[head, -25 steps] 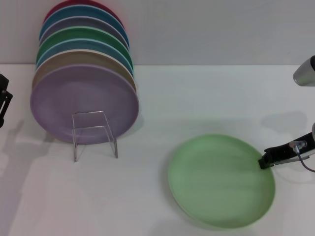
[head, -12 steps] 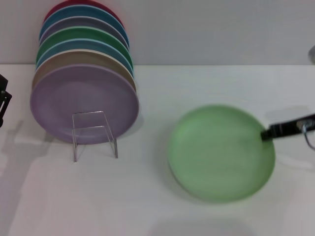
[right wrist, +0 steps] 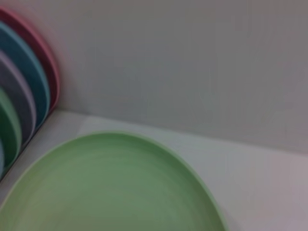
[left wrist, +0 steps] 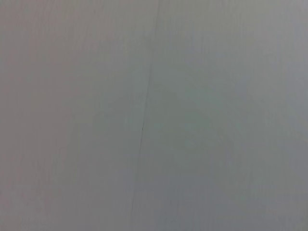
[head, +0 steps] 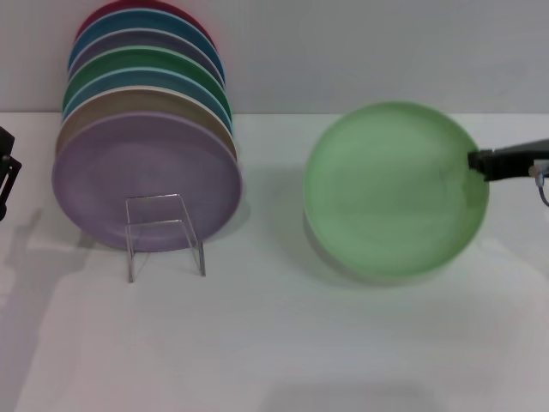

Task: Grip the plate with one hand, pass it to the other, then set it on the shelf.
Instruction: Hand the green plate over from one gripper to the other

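Head view shows the right gripper point(head: 477, 161) clamped on the plate point(head: 395, 187) by its right rim, holding it tilted clear of the table point(head: 283, 343) (presumably for the handover) while the left gripper point(head: 7, 172), fingers unreadable, waits beyond the shelf point(head: 163, 230).

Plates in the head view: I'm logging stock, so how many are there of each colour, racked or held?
Lilac plates: 2
Tan plate: 1
Blue plates: 2
Dark green plate: 1
Red plate: 1
Light-green plate, held by the right gripper: 1
Total: 8
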`<action>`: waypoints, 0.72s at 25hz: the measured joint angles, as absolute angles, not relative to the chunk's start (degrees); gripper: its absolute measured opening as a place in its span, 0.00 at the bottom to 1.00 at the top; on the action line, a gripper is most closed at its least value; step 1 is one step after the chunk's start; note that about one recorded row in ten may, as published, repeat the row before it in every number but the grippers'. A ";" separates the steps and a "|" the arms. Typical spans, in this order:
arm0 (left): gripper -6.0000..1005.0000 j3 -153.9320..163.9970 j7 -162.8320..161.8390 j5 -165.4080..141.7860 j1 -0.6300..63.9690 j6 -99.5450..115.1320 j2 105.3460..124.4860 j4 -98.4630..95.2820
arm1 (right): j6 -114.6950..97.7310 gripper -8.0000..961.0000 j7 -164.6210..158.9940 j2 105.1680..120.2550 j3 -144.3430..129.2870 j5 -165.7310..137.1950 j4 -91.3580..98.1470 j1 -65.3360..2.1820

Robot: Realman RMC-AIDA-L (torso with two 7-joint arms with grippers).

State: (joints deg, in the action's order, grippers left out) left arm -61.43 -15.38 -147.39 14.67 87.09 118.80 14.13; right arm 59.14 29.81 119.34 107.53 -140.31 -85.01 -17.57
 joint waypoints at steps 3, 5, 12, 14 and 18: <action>0.81 -61.43 -15.51 -147.39 14.65 87.10 118.75 14.15 | 55.07 0.03 30.30 119.34 105.84 -140.25 -84.90 -16.98; 0.81 -61.43 -15.53 -147.39 14.63 87.11 118.73 14.15 | 48.49 0.03 30.82 119.33 102.48 -140.19 -84.54 -16.01; 0.81 -61.43 -15.59 -147.39 14.59 87.63 118.74 14.15 | 35.35 0.03 30.86 119.30 94.70 -140.56 -83.37 -13.93; 0.81 -61.43 -15.63 -147.39 14.59 87.90 118.74 14.14 | 30.99 0.03 30.86 119.30 91.91 -140.73 -82.61 -13.12; 0.81 -61.43 -15.65 -147.39 14.51 88.25 118.74 14.14 | 22.41 0.03 30.88 119.28 87.65 -140.64 -79.49 -12.47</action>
